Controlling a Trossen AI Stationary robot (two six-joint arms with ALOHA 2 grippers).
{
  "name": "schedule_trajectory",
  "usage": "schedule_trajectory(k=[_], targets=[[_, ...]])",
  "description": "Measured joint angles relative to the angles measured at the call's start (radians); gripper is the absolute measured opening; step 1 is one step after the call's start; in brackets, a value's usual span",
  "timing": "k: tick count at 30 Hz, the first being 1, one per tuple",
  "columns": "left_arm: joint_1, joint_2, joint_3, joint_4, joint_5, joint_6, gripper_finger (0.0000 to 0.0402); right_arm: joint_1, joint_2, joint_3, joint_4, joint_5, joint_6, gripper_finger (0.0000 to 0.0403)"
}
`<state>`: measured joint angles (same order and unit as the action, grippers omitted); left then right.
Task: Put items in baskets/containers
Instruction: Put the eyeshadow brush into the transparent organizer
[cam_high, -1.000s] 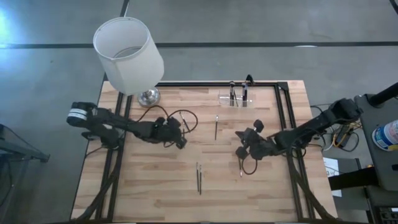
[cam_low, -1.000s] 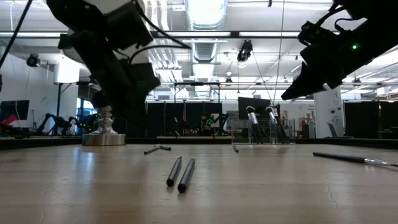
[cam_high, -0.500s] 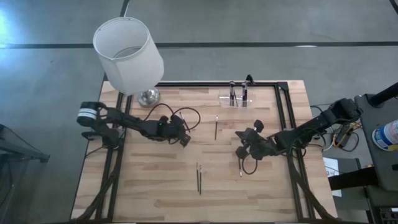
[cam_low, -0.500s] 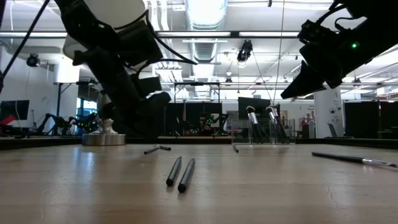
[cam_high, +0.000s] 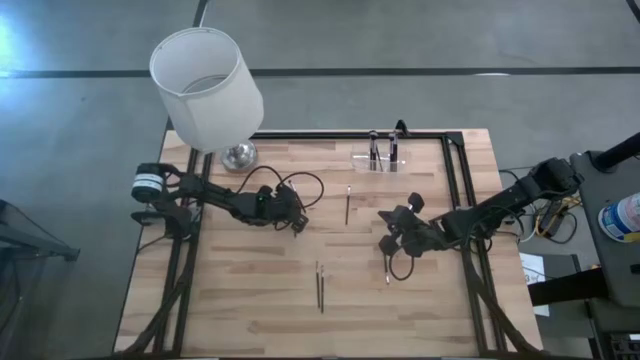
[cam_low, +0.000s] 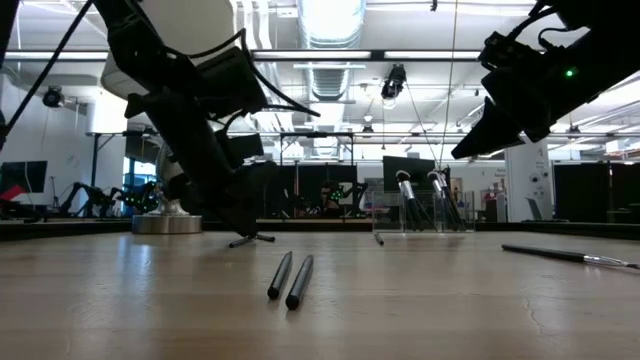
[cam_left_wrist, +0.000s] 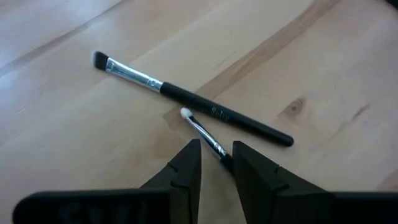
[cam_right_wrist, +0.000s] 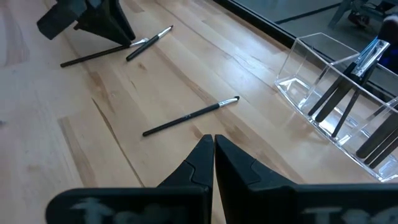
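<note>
Thin brush (cam_left_wrist: 202, 132) half-hidden between jaws

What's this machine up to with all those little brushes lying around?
It is tidying makeup brushes into a clear holder at the table's far edge, where a few already stand. The left gripper is down at the wood with its fingers slightly apart around a thin white-tipped brush that lies against a longer black brush. The right gripper is shut, empty and hovering. Two more brushes and a pair of sticks still lie loose on the table.
</note>
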<state>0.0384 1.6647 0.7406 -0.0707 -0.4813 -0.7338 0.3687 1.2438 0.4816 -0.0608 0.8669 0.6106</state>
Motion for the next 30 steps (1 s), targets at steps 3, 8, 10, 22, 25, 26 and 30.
schedule_trajectory(k=[3,8,10,22,25,26,30], targets=[[0.004,0.009,0.001,0.009,0.013,0.000,0.0084,0.000,0.000,0.000,0.000,0.000,0.000,0.0009],[0.011,0.025,0.008,0.011,0.016,0.010,0.0084,0.000,0.000,0.000,0.000,0.000,0.000,0.0009],[0.013,0.030,0.008,0.012,0.017,0.022,0.0084,0.000,0.000,0.000,0.000,0.000,0.000,0.0009],[0.012,0.029,0.014,-0.132,0.037,0.152,0.0056,0.000,0.000,0.000,0.003,-0.001,0.000,0.0009],[0.010,0.023,0.013,-0.180,0.037,0.180,0.0038,0.000,0.000,0.000,0.005,-0.001,0.000,0.0009],[0.008,0.017,0.012,-0.193,0.038,0.190,0.0030,0.000,0.000,0.000,0.007,-0.001,0.000,0.0009],[-0.012,-0.012,0.009,-0.217,0.029,0.230,0.0007,0.000,0.001,0.000,0.009,-0.001,-0.004,0.0009]])
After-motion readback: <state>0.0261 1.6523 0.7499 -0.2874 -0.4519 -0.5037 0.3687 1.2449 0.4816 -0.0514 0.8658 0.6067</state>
